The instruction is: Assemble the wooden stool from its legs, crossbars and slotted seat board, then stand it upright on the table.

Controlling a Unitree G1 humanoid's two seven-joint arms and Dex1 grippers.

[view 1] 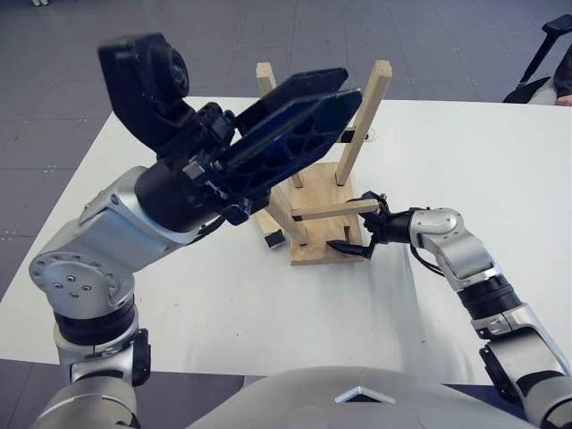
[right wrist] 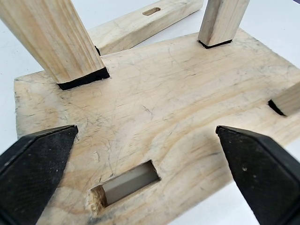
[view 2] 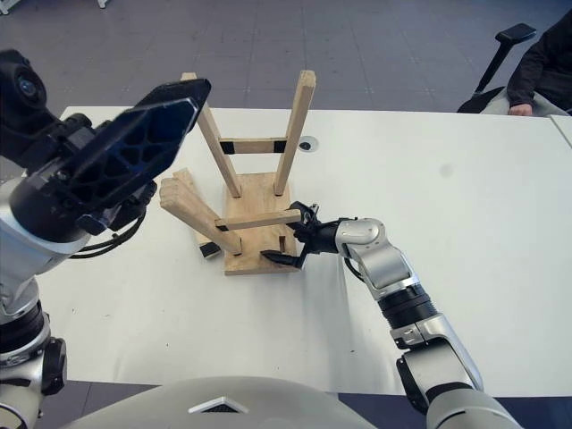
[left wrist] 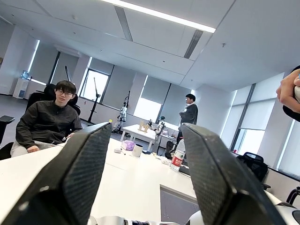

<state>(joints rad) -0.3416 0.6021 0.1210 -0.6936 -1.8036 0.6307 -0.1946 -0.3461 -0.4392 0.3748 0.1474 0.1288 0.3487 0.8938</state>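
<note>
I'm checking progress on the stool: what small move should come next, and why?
Probably lower the open left gripper to the loose leg lying beside the seat board: one slot near the open right gripper is empty, while three other legs stand in theirs.

I'm running this from what looks like an open-plan office that doubles as a lab. My head camera shows a long white table (view 2: 483,206) on a floor of grey tiles (view 2: 375,45), with a black office chair (view 2: 511,40) at its far corner. My left wrist camera looks across the room. It shows a white panelled ceiling (left wrist: 70,18) with a strip light (left wrist: 159,14) and an air vent (left wrist: 194,42), tall windows (left wrist: 147,108) along the far wall, and another white desk (left wrist: 140,133) with a bottle (left wrist: 177,158) on it.
</note>
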